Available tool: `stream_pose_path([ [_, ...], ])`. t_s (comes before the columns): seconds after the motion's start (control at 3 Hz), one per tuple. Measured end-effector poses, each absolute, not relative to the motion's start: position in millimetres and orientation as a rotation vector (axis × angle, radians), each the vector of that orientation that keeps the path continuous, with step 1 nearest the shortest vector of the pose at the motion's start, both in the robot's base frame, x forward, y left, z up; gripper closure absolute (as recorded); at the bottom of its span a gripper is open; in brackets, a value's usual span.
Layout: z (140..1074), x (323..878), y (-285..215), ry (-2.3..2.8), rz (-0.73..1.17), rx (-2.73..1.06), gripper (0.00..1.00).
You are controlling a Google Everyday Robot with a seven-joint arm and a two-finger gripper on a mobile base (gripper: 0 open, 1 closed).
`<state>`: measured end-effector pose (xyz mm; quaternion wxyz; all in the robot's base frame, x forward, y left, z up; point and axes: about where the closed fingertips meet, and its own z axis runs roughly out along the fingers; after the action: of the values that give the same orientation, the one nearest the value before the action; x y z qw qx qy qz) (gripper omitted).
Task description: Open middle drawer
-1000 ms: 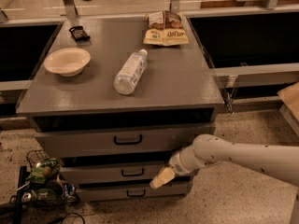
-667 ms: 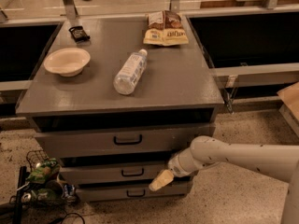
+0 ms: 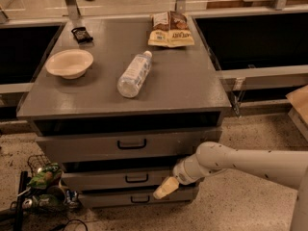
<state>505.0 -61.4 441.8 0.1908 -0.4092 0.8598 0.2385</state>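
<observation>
1. Camera view: the middle drawer (image 3: 98, 180) is the second of three grey fronts in the cabinet (image 3: 192, 88), with a small black pull (image 3: 136, 178) at its centre and a dark gap above it.
2. The gripper (image 3: 164, 188) sits low at the drawer's right end, right of and slightly below the pull, over the seam with the bottom drawer (image 3: 110, 199).
3. Gripper opening and hold: opening, cannot tell; holding nothing.
4. On the cabinet top: bowl (image 3: 70, 63), bottle (image 3: 134, 74).

We count 3 grey drawers (image 3: 82, 148) under the worktop (image 3: 183, 81), which carries 1 bowl (image 3: 70, 63), 1 bottle (image 3: 134, 74) and 1 snack bag (image 3: 170, 29). We see 1 hand (image 3: 162, 190), near the middle drawer (image 3: 96, 179).
</observation>
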Motion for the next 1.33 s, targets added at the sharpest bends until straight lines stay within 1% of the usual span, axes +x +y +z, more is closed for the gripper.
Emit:
stream_pose_path([
  [0.33, 443, 487, -64, 2.414, 0.723, -1.162, 0.0],
  [0.67, 448, 486, -64, 2.413, 0.725, -1.163, 0.0],
  [1.33, 456, 446, -74, 2.397, 0.785, -1.217, 0.0],
])
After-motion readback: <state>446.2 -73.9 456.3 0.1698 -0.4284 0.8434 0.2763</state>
